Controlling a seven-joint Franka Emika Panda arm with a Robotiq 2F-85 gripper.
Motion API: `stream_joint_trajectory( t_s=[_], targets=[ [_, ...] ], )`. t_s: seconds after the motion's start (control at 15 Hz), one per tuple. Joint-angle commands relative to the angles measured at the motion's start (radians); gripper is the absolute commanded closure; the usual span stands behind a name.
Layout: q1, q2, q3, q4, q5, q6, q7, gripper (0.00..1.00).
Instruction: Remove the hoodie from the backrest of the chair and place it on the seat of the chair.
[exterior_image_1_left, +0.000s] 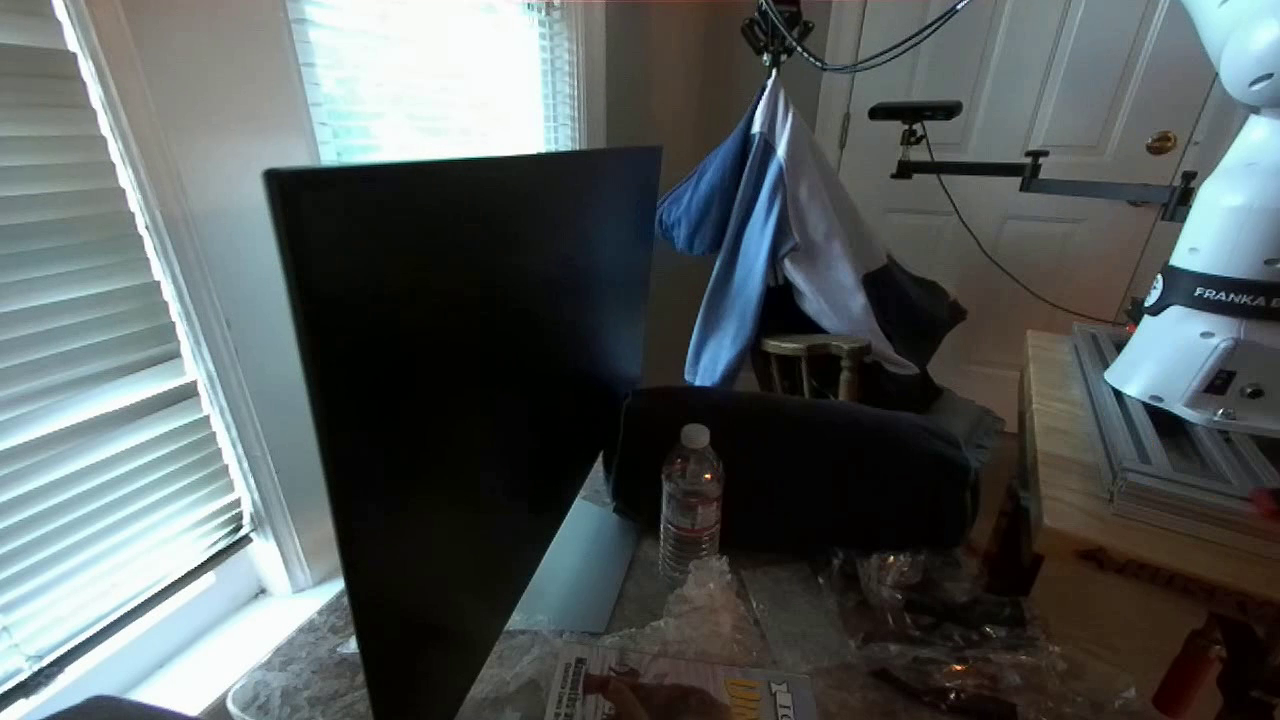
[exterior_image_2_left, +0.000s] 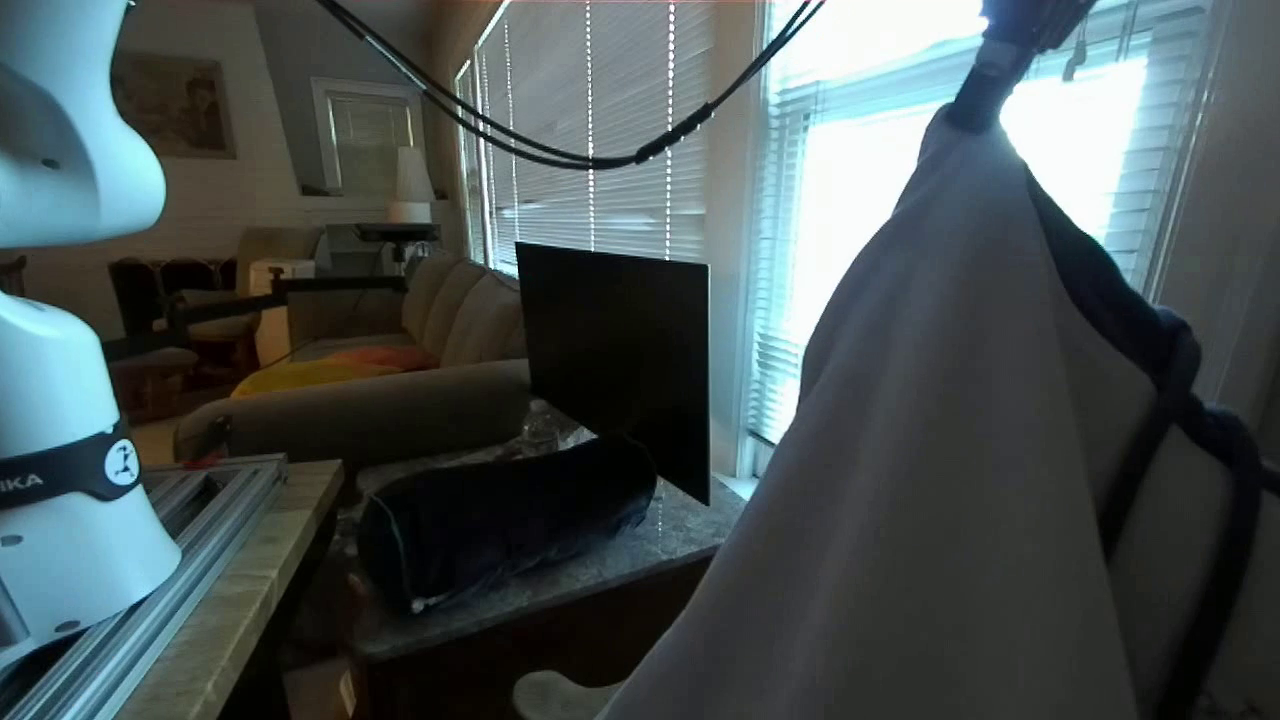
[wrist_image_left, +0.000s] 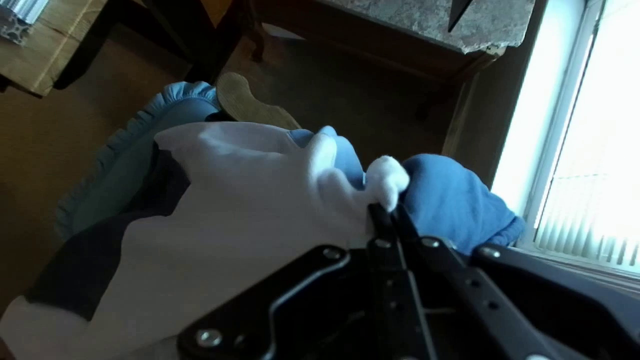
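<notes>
Our tool (wrist_image_left: 387, 212) grips the hoodie (wrist_image_left: 250, 190) by a bunched fold. We see it hanging, partly hiding the chair (wrist_image_left: 255, 110).

You lose the lower end of the hoodie (exterior_image_2_left: 930, 520) below the end effector (wrist_image_left: 389, 209): bottom edge cuts it in an exterior view. In the wrist view, bunched cloth hides your pinch faces. Top edge cuts the end effector's upper body in both exterior views; the arm (exterior_image_1_left: 1220, 250) runs off-frame there too. Under the end effector, cloth hides part of the backrest (wrist_image_left: 252, 107); whether they touch, you can't tell. Blue ruffled pad (wrist_image_left: 125, 160) down there is partly covered too. In an exterior view, a dark rounded object (exterior_image_1_left: 790, 470) blocks the bottom of the chair (exterior_image_1_left: 850, 380).
</notes>
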Motion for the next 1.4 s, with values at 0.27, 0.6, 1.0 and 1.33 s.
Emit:
stream_joint_trajectory(
  t_s=[0.27,0.6,1.0,1.33],
  targets=[
    [-0.031,-0.126,0.033,0.022,0.041,-0.12,-0.038,0.99],
    [-0.061,-0.21,0.038,0.06,0.051,-0.191,-0.063,0.99],
    [-0.076,-0.304,0.067,0.126,0.101,-0.276,-0.065,0.99],
    [-0.074,-0.424,0.116,0.073,0.117,-0.308,-0.085,0.99]
  ],
)
